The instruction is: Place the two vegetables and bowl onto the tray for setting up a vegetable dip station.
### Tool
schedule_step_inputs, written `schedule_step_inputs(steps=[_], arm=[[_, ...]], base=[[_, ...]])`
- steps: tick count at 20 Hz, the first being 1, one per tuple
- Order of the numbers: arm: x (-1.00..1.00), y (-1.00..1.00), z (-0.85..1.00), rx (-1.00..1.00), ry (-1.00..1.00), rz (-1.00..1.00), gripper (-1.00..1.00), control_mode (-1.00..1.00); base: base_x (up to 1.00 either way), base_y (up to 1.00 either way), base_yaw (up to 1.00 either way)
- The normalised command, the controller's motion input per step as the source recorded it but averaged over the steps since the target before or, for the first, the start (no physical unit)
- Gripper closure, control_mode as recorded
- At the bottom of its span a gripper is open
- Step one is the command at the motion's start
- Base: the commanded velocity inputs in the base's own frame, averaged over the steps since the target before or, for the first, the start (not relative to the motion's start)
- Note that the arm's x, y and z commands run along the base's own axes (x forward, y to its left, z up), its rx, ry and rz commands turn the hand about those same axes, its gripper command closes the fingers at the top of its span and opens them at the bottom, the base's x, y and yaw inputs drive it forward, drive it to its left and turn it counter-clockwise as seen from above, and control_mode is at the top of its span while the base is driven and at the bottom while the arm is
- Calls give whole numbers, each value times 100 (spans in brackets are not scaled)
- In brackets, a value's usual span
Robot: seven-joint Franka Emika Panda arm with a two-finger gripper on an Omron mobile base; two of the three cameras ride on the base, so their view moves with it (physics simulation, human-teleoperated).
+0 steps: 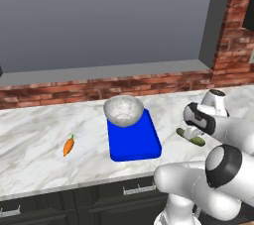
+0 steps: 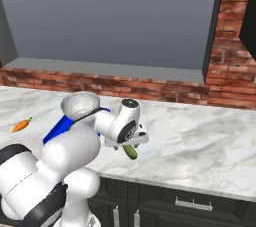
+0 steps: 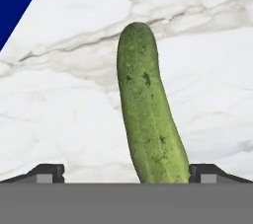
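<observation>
The dark green cucumber (image 3: 148, 119) lies on the marble counter just right of the blue tray (image 1: 134, 142). My gripper (image 3: 128, 173) hovers low over the cucumber's near end, open, with the left fingertip (image 3: 49, 172) far out to the side, the right one close beside it and neither touching it. From the side, the gripper (image 1: 191, 131) hangs just above the cucumber (image 1: 191, 138). The speckled grey bowl (image 1: 123, 110) sits at the tray's far end; I cannot tell whether it rests on the tray. The orange carrot (image 1: 68, 145) lies on the counter left of the tray.
A red brick wall (image 1: 99, 87) and a grey window sill run behind the counter. Dark cabinet drawers (image 1: 134, 192) sit below the counter's front edge. Bare marble (image 2: 200, 131) stretches to the right of the cucumber (image 2: 130, 152).
</observation>
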Motion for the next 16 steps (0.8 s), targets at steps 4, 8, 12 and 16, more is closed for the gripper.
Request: schedule_step_inputs(steps=[4, 8, 12, 16], arm=[[16, -2, -31, 0, 1, 5, -100, -100], [12, -3, -25, 0, 0, 7, -100, -100], [8, -6, -19, 0, 0, 8, -100, -100], [5, -8, -12, 0, 0, 8, -100, -100]], base=[[0, 0, 0], [0, 0, 0], [0, 0, 0], [0, 0, 0]])
